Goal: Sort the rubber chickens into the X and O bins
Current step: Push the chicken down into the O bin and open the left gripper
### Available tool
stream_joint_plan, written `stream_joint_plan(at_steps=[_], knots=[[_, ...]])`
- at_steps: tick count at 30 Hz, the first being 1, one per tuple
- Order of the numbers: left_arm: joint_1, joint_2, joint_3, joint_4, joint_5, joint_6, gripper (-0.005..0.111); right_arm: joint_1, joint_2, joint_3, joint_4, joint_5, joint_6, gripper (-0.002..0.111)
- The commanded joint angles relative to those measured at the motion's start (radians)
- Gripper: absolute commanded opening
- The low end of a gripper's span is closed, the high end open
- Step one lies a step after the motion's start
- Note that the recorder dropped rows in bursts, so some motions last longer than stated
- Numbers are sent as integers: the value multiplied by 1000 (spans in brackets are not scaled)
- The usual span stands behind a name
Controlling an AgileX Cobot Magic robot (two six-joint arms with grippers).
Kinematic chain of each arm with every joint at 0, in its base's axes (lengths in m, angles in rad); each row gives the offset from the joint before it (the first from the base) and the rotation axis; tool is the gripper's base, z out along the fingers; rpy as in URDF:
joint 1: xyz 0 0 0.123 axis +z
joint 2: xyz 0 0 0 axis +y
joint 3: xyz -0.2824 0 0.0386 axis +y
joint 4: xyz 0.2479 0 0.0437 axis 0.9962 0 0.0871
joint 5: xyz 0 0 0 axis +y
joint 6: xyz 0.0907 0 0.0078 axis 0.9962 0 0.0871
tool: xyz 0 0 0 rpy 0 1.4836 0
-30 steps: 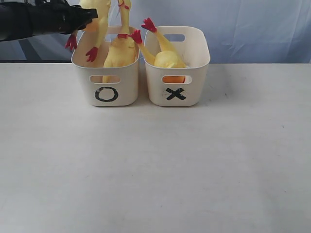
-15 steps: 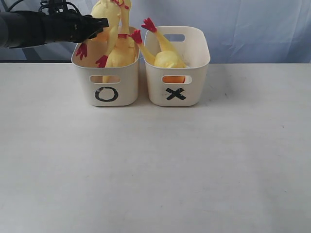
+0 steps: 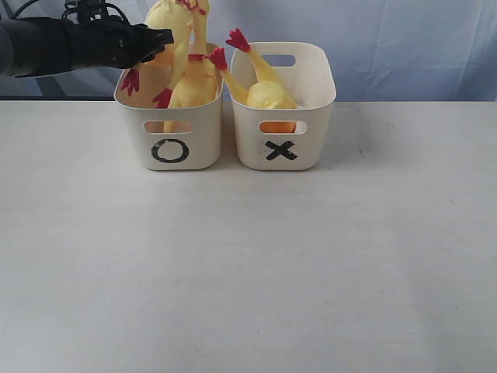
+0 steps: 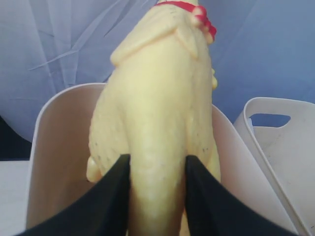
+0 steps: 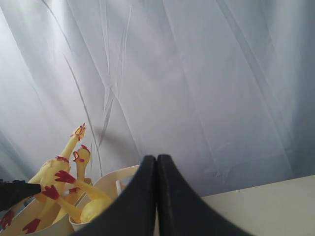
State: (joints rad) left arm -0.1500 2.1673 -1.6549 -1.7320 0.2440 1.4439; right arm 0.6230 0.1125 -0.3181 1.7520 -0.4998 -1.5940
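Shows the placing step: third chicken (image 4: 157, 113) poised over the O bin (image 3: 169, 136) — clamped across one leg by the part-spread left gripper (image 4: 156, 196), feet at the rim, beside another. Calls next for lowering, then letting go. Has the right gripper (image 5: 156, 169) pinched together, empty.

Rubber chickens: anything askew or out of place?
Nothing spilled. The chicken in the X bin lies feet-up, one red foot poking past the rim toward the O bin. The left gripper holds another chicken, legs dangling into the O bin.
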Motion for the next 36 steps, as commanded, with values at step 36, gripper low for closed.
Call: stream_joint_plan(at_steps=[36], knots=[[-2,-6,31,-12,-62,-53,10,-5,-7,4,-8,-6,-2,-1]])
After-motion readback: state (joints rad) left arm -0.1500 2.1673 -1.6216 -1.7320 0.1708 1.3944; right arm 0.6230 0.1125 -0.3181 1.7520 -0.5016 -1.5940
